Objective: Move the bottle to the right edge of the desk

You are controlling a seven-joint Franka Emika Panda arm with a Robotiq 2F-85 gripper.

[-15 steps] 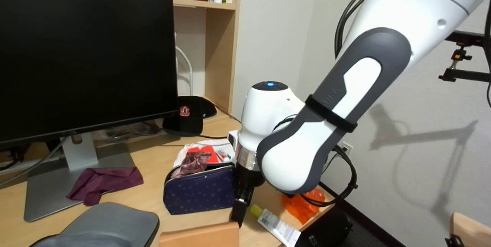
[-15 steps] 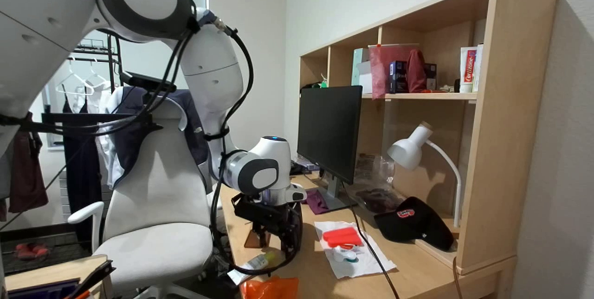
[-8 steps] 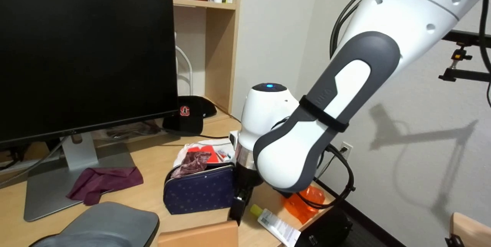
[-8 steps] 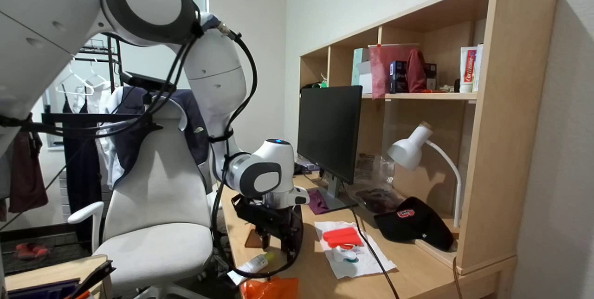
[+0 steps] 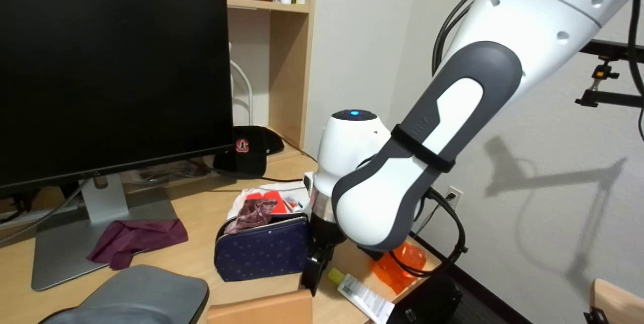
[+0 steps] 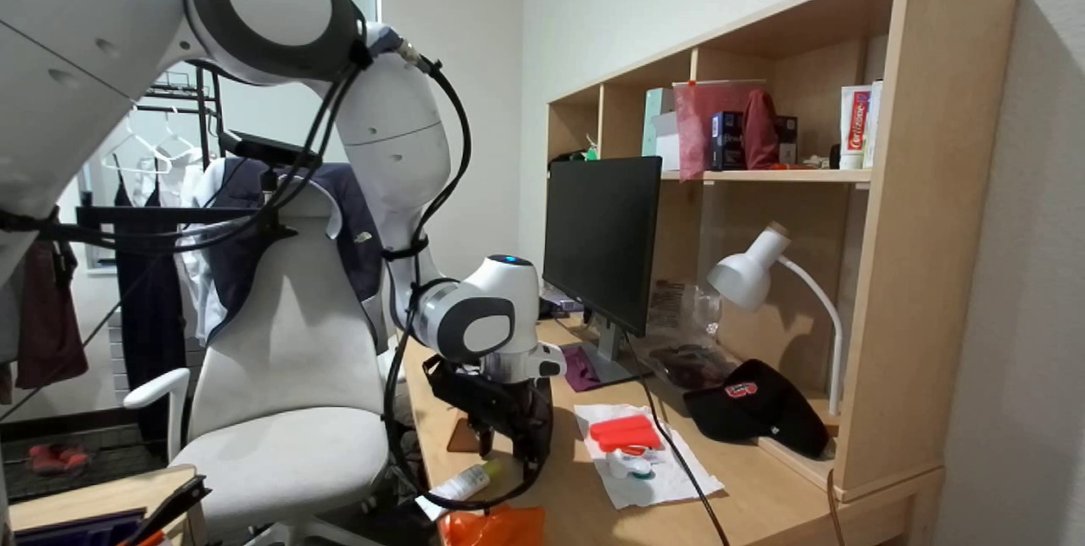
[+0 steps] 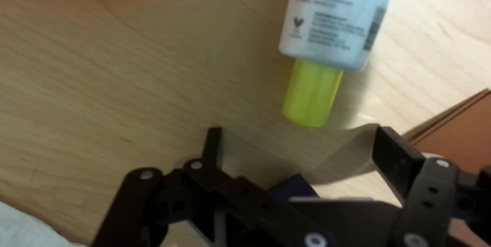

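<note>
The bottle is white with printed text and a yellow-green cap. It lies on its side on the tan desk [image 5: 201,213], near the desk's edge, in both exterior views [image 5: 366,298] [image 6: 462,485]. In the wrist view the bottle [image 7: 333,24] is at the upper right, its cap pointing toward the gripper [image 7: 297,143]. My gripper is open and empty, pointing down close over the desk, with fingers wide apart. The cap end lies just ahead of the gap between the fingertips, not between them. The gripper also shows in both exterior views [image 5: 313,278] [image 6: 507,442].
A navy pouch [image 5: 261,251] stands right beside the gripper. A brown box [image 5: 261,309] is close to a fingertip and shows in the wrist view [image 7: 456,135]. An orange packet [image 5: 400,268] lies beyond the bottle. The monitor [image 5: 110,72] and black cap [image 5: 246,153] stand farther back.
Over the last second the arm's forearm has shifted a little left in an exterior view; the gripper has moved only slightly. The brown box has shifted very slightly left. The bottle has not moved.
</note>
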